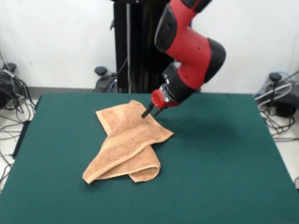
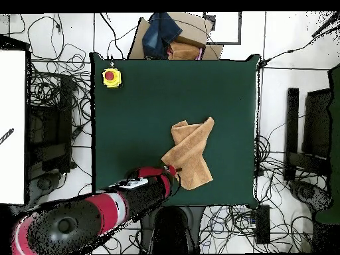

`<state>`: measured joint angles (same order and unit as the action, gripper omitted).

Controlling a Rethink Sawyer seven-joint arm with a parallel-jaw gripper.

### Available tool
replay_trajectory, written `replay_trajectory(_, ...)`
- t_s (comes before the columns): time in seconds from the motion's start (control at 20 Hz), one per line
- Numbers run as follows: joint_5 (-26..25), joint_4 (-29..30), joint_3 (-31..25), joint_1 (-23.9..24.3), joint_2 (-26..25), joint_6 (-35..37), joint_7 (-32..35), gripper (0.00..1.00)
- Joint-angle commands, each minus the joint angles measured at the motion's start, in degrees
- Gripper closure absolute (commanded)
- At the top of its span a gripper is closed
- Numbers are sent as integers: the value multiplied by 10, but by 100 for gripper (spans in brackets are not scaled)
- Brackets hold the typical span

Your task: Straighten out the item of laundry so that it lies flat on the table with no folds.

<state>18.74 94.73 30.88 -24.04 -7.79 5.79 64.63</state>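
Fingertips [image 1: 147,112] of the one gripper [image 1: 152,112] touch the one folded towel [image 1: 128,140] on the table [image 1: 224,163]; they are open and hold nothing.

We record a green table [image 2: 226,86] bearing one orange-tan towel [image 2: 190,151], folded over itself and lying askew right of centre. A yellow box with a red button [image 2: 111,78] sits at one corner. The red-and-black arm [image 2: 106,209] reaches the towel's lower-left edge.
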Motion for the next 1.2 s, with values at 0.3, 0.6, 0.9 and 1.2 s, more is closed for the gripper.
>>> replay_trajectory(0.3,148,-99,158,-174,-187,20,210,0)
replay_trajectory(0.6,154,-114,149,-158,-195,-8,191,0)
replay_trajectory(0.9,136,-120,94,-114,-171,-62,177,0)
replay_trajectory(1.2,139,-124,44,-87,-147,-39,183,0)
